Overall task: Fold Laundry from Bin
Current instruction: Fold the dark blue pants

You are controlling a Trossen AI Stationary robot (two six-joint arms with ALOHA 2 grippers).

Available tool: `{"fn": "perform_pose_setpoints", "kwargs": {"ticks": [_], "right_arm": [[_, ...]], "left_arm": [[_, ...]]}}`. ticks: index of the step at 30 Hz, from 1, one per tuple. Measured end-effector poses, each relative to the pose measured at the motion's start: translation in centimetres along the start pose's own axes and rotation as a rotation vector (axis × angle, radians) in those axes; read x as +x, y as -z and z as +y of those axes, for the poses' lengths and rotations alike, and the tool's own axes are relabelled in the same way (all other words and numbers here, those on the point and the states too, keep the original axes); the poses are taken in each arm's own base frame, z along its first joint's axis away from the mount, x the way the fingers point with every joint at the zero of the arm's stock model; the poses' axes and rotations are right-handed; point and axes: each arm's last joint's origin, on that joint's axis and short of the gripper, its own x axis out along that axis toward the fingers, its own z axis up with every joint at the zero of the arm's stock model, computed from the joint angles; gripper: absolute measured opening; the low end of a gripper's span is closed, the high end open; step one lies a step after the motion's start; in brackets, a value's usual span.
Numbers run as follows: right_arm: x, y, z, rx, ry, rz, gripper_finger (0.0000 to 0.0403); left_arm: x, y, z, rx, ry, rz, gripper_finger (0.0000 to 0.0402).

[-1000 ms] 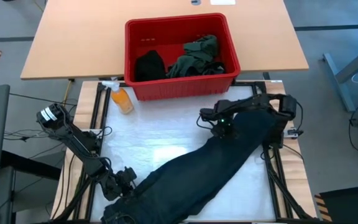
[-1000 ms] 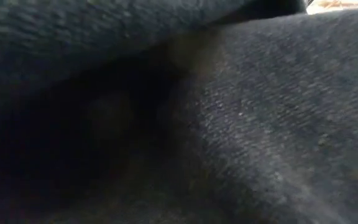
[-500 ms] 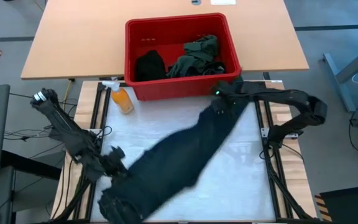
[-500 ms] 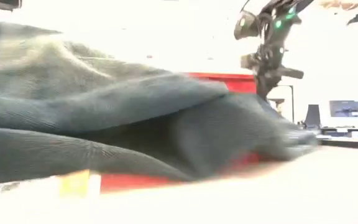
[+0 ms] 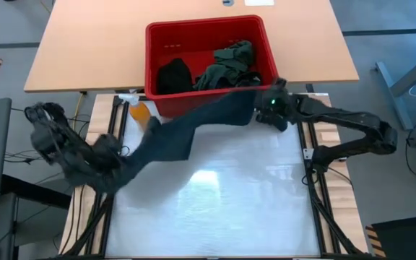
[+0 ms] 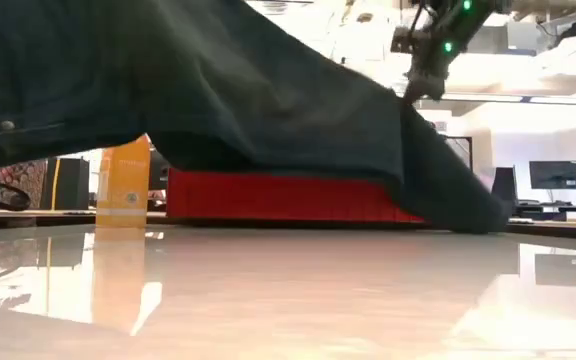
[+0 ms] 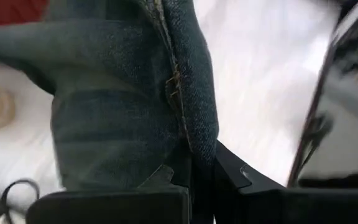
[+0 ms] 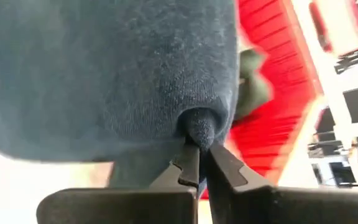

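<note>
Dark metal fingers of the right claw (image 8: pixel 199 155) pinch a small bunched fold of the charcoal trousers (image 5: pixel 186 130), jaws pressed nearly together on the cloth, just in front of the bin's near right corner. At the other end, the left claw (image 7: pixel 197 168) is likewise clamped tight on the trousers, gripping along a stitched seam near the surface's left edge. Between the two claws the trousers hang stretched in a long diagonal band, lifted off the white surface (image 5: pixel 215 202); the low view shows open air beneath the cloth and a metal stud near its hem. The band passes across the front wall of the red bin (image 5: pixel 208 101), which stands at the far side of the surface, touching the tan tabletop behind it. Inside the bin lie a black cloth (image 5: pixel 173 74) on the left and a crumpled olive-green piece (image 5: pixel 230 63) on the right. An orange spray bottle (image 6: pixel 123 185) stands just beside the bin's near left corner, partly hidden from above by the raised trousers. Monitors and desks show in the room beyond the surface.
</note>
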Motion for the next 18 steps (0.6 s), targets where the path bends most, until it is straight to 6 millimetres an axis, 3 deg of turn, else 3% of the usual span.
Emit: {"fn": "perform_pose_setpoints", "kwargs": {"ticks": [5, 10, 15, 18], "right_arm": [[0.7, 3.2, 6.8, -0.037, -0.117, 0.059, 0.0028], [-2.0, 5.8, 13.2, -0.066, -0.158, 0.028, 0.0028], [-5.3, 7.0, 16.1, -0.079, -0.214, -0.031, 0.0028], [-6.5, 7.6, 16.8, -0.106, -0.242, -0.04, 0.0028]], "left_arm": [[5.5, 1.6, -5.0, 0.115, -0.138, 0.306, 0.0006], [13.3, 6.3, -10.0, 0.206, -0.279, 0.563, 0.0006], [19.0, 10.3, -13.7, 0.233, -0.243, 0.676, 0.0006], [19.4, 10.9, -14.3, 0.198, -0.235, 0.639, 0.0006]]}}
